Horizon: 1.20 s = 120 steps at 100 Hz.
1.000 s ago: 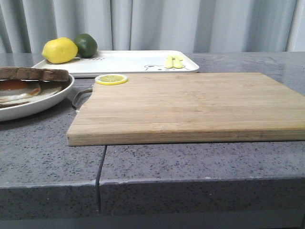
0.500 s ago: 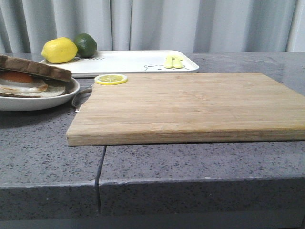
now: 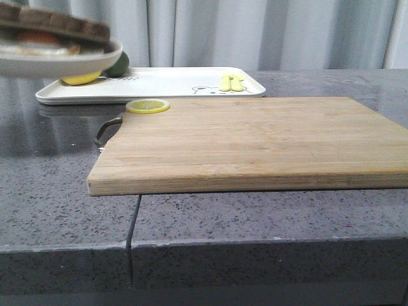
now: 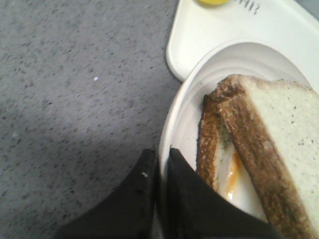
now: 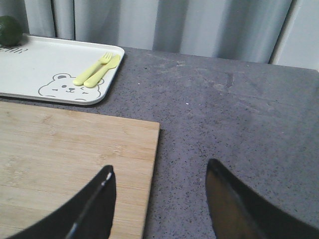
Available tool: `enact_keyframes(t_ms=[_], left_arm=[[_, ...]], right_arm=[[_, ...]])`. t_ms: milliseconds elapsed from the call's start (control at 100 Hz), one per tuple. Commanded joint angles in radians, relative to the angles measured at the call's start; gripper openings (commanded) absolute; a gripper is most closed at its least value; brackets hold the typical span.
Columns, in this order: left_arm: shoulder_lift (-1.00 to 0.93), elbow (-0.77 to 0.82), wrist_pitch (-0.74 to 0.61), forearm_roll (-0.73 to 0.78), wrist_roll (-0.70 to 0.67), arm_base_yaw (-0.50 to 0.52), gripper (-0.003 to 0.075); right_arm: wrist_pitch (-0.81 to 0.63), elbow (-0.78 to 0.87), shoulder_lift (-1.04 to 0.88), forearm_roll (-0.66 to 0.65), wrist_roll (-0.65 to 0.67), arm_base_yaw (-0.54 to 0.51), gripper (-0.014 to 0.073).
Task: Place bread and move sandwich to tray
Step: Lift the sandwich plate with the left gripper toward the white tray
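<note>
While the left hand (image 4: 158,199) is clenching the rim of the round white plate (image 3: 60,64), the plate is hanging clear of the grey tabletop (image 3: 57,172), above the left end of the tray (image 3: 172,83). In the left wrist view one finger (image 4: 192,204) is lying inside the rim and the other outside it, with the rim pinched between them. The sandwich (image 4: 259,149) is resting on the plate: a brown-crusted bread slice (image 4: 286,129) is leaning across a fried egg (image 4: 232,174) whose orange yolk is showing at the edge. A corner of the tray is lying just beneath the plate's far edge. On the tray, a lemon (image 3: 81,78) and a dark green lime (image 3: 119,64) are sitting partly hidden behind the plate, and a small yellow fork and knife (image 5: 97,69) are lying beside the bear drawing (image 5: 62,84). A wooden cutting board (image 3: 255,143) is lying in front of the tray, with a lemon slice (image 3: 148,106) on its corner nearest the tray. The right hand (image 5: 159,199) is hovering released over the board's right edge, its fingers spread wide and grasping nothing.
</note>
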Motion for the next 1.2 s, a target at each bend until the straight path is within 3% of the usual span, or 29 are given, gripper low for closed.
enact_keyframes(t_ms=[0, 140, 440, 910, 1190], left_arm=[[0.004, -0.092, -0.076, -0.068, 0.010, -0.003, -0.0019], [0.083, -0.184, -0.051, -0.103, 0.030, -0.003, -0.0019], [0.319, -0.414, 0.041, -0.437, 0.323, -0.003, -0.0019], [0.661, -0.821, 0.210, -0.450, 0.366, -0.047, -0.0019], [0.798, -0.978, 0.220, -0.450, 0.368, -0.084, -0.0019]], right_arm=[[-0.073, -0.027, -0.001, 0.001, -0.002, -0.007, 0.0418], [-0.073, -0.027, -0.001, 0.001, -0.002, -0.007, 0.0418], [-0.073, -0.027, -0.001, 0.001, -0.002, -0.007, 0.0418], [-0.073, -0.027, -0.001, 0.001, -0.002, -0.007, 0.0418], [-0.073, -0.027, -0.001, 0.001, -0.002, -0.007, 0.0418]])
